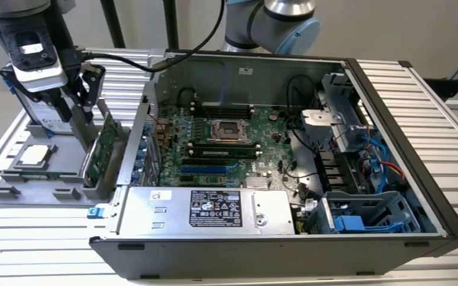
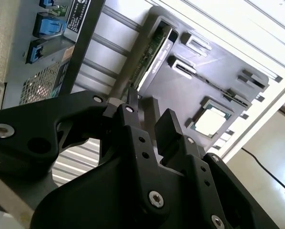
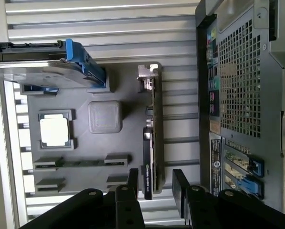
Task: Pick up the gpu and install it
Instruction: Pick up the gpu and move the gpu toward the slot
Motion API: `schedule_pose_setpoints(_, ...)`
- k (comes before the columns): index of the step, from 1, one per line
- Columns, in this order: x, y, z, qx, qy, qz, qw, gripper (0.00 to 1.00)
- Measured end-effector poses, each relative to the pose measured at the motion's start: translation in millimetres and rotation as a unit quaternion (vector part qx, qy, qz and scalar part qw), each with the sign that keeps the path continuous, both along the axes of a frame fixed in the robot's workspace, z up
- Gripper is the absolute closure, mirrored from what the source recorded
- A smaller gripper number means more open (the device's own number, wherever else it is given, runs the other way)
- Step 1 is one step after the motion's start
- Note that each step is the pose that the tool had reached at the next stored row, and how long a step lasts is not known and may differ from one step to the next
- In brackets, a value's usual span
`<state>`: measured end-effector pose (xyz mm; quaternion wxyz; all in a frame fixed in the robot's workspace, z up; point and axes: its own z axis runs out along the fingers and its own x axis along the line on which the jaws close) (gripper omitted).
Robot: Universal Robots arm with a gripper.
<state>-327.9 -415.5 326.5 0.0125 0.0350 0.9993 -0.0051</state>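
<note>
The gpu (image 1: pixel 100 152) stands on its edge in a slot of the grey holder tray (image 1: pixel 22 193), at the exterior view's left beside the open computer case (image 1: pixel 388 95). Its green board faces the case. In the first wrist view I see the gpu (image 3: pixel 152 138) edge-on, its silver bracket at the far end. My gripper (image 3: pixel 157 183) is open just above the card's near end, one finger (image 3: pixel 133 181) on each side and not touching it. The second wrist view shows the same open gripper (image 2: pixel 149 121) over the gpu (image 2: pixel 152 52). From outside, the gripper (image 1: pixel 86 98) hangs over the tray.
The tray also holds a silver hard drive with blue rails (image 3: pixel 42 71), a processor chip (image 3: pixel 55 130) and a memory stick (image 3: pixel 80 163). Inside the case lie the motherboard (image 1: pixel 229 149), blue expansion slots (image 1: pixel 205 170) and a power supply (image 1: pixel 205 208). Ribbed aluminium table (image 1: pixel 420 101) surrounds everything.
</note>
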Motion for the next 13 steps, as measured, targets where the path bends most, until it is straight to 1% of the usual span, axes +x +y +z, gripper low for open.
schedule_pose_setpoints(7,0.2,0.0,-3.9,-0.0007,0.0001,0.000,1.0000,0.00)
schedule_pose_setpoints(13,0.2,0.0,-4.6,-0.0007,0.0001,0.000,1.0000,0.00)
